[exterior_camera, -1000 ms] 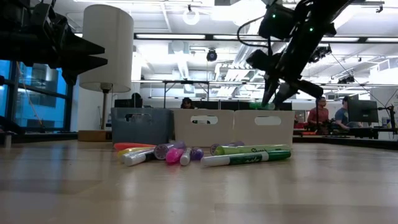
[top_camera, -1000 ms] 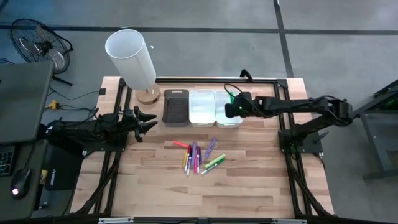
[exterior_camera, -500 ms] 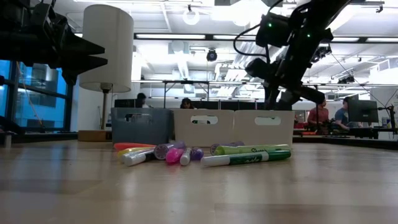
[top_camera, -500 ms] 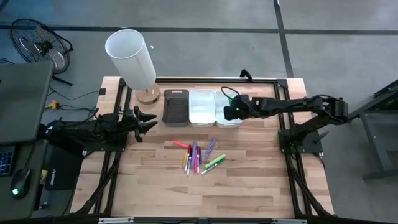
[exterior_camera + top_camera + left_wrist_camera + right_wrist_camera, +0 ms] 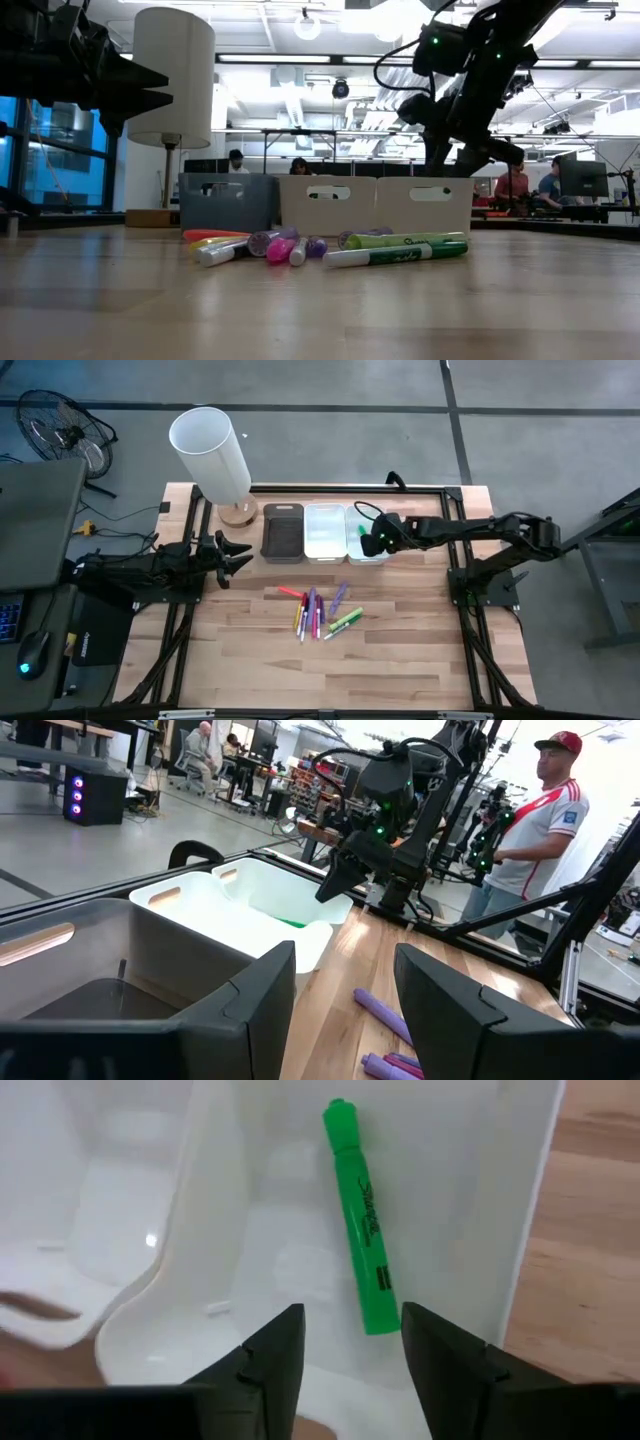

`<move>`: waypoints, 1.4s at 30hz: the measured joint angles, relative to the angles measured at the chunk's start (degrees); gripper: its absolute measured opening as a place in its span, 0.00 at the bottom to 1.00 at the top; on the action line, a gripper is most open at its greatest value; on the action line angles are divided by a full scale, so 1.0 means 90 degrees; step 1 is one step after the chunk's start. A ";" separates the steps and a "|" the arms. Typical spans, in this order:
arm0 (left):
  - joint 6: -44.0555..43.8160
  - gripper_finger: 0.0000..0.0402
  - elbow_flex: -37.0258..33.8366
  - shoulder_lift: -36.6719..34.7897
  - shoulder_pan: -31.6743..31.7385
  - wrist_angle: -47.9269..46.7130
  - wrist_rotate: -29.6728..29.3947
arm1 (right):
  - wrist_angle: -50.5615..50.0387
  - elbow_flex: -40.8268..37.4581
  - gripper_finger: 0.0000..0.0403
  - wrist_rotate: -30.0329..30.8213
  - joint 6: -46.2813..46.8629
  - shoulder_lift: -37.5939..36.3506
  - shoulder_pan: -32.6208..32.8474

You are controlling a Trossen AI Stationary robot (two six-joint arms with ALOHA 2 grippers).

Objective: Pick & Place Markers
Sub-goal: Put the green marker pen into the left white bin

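- The right gripper (image 5: 343,1342) hangs over the rightmost white bin (image 5: 366,543), fingers apart and holding nothing.
- A green marker (image 5: 359,1219) lies loose on that bin's floor, just beyond the fingertips.
- The other markers (image 5: 320,610) lie clustered mid-table, in front of the bins.
- The left gripper (image 5: 243,553) waits at the table's left edge, fingers apart, empty.
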 joint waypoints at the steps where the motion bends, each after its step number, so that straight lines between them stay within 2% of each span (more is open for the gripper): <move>1: 0.0000 0.42 0.0002 -0.0001 0.0002 0.0000 0.0000 | 0.0025 0.0000 0.39 -0.0001 -0.0152 -0.0064 0.0034; 11: 0.0000 0.42 0.0002 0.0000 0.0000 0.0000 0.0000 | -0.0001 0.0000 0.36 -0.0135 -0.1775 -0.0756 0.0558; 21: 0.0000 0.42 0.0001 -0.0001 0.0001 0.0000 0.0000 | -0.0005 0.0000 0.42 -0.0474 -0.3011 -0.0836 0.1391; 36: 0.0000 0.42 0.0002 -0.0002 0.0001 0.0000 0.0000 | 0.0250 0.0000 0.43 -0.0720 -0.4068 -0.0836 0.2952; 42: 0.0000 0.42 0.0001 0.0000 0.0000 0.0000 0.0000 | 0.0438 0.0000 0.42 -0.0729 -0.4139 -0.0834 0.3436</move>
